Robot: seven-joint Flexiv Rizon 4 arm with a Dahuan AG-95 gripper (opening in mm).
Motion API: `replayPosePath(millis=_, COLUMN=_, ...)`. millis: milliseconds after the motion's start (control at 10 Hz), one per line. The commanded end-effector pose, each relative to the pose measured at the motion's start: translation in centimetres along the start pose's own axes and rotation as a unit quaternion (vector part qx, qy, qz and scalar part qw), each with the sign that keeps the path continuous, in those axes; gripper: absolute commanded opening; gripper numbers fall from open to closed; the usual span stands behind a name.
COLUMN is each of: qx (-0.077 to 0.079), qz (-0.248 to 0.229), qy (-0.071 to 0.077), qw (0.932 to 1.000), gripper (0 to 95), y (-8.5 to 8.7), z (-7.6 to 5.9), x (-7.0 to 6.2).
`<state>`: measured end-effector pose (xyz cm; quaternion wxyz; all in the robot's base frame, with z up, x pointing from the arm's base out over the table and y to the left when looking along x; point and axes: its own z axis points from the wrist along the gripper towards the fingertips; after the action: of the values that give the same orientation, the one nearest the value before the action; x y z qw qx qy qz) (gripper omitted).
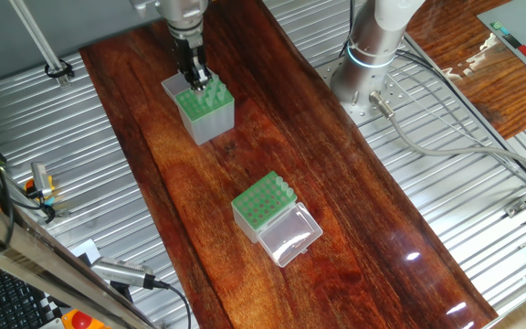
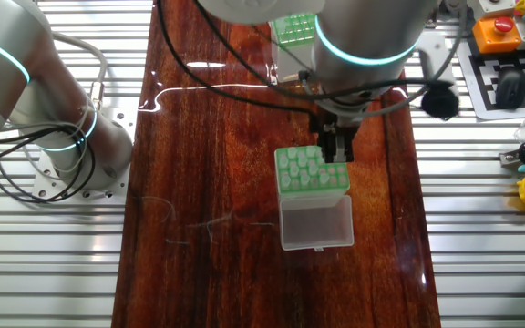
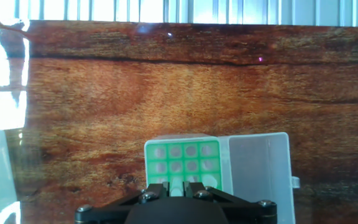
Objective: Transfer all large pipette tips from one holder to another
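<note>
My gripper (image 1: pixel 195 75) hangs fingers-down just over the taller holder (image 1: pixel 205 117), at the edge of its green top. My fingers (image 3: pixel 194 186) are close together with something pale between them. I cannot tell whether I am pinching a tip. Directly below me, pale rounds that look like large pipette tips (image 3: pixel 191 151) fill only some of the holes. A clear lid (image 3: pixel 260 168) lies open just beside the holder. The shorter holder (image 1: pixel 258 206) stands well away from me along the wooden table (image 1: pixel 199 228).
</note>
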<state>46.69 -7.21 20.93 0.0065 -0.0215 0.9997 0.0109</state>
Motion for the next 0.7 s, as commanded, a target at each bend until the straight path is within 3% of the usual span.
replayPosePath(millis=100, qx=-0.001, qz=-0.002, qy=-0.001, qw=1.0, gripper=0.0, y=-0.1, z=-0.8, x=0.0)
replayPosePath(millis=500, qx=-0.002, qz=-0.001, qy=-0.001, qw=1.0, gripper=0.0, y=0.4, z=-3.2, x=0.2)
replayPosePath(millis=700, qx=-0.002, qz=-0.002, qy=-0.002, qw=1.0, gripper=0.0, y=0.5, z=-3.5, x=0.2)
